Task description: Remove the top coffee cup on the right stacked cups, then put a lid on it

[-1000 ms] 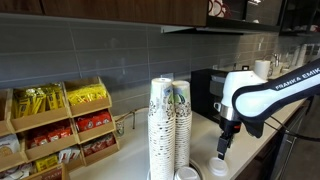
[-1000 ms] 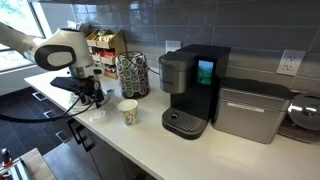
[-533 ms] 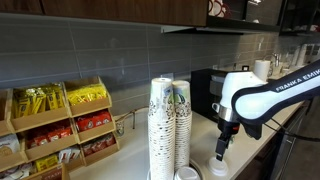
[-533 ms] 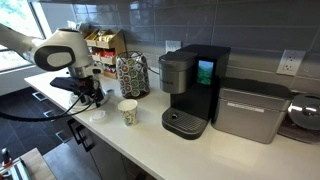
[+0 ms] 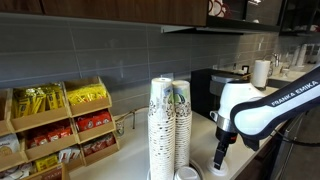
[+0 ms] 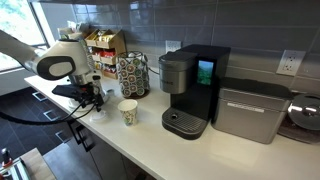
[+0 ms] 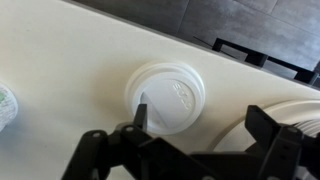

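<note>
A white plastic lid (image 7: 167,95) lies flat on the white counter; it also shows in an exterior view (image 6: 97,115). My gripper (image 7: 200,115) hangs just above it, pointing down, jaws open and empty; one fingertip (image 7: 141,110) overlaps the lid's edge. In both exterior views the gripper (image 5: 221,158) (image 6: 94,100) is low over the counter. A single patterned paper cup (image 6: 128,111) stands upright to the side of the lid, apart from the gripper. Two tall stacks of patterned cups (image 5: 170,125) (image 6: 131,74) stand further back.
A black coffee machine (image 6: 190,88) and a silver appliance (image 6: 248,110) stand on the counter. Wooden racks of snack packets (image 5: 55,125) sit by the tiled wall. A round white rim (image 7: 300,112) lies beside the lid. The counter's front edge (image 6: 110,140) is near.
The arm has come down and shifted a little, bringing the open gripper closer to the lid. The cup and the lid have not moved.
</note>
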`<action>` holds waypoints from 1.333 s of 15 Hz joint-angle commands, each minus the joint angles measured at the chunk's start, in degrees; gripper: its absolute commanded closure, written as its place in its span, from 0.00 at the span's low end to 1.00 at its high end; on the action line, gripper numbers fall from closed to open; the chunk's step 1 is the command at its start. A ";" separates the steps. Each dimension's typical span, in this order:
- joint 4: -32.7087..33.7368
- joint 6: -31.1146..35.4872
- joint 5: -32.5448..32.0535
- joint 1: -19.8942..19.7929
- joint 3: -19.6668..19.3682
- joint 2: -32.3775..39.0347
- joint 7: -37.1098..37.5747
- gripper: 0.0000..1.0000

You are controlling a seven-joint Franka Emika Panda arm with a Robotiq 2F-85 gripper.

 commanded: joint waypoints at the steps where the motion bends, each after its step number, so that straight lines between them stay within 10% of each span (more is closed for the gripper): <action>1: -1.06 3.90 0.31 0.24 0.34 2.25 -1.00 0.00; 20: -0.48 9.39 -6.76 -2.67 1.85 7.01 2.04 0.00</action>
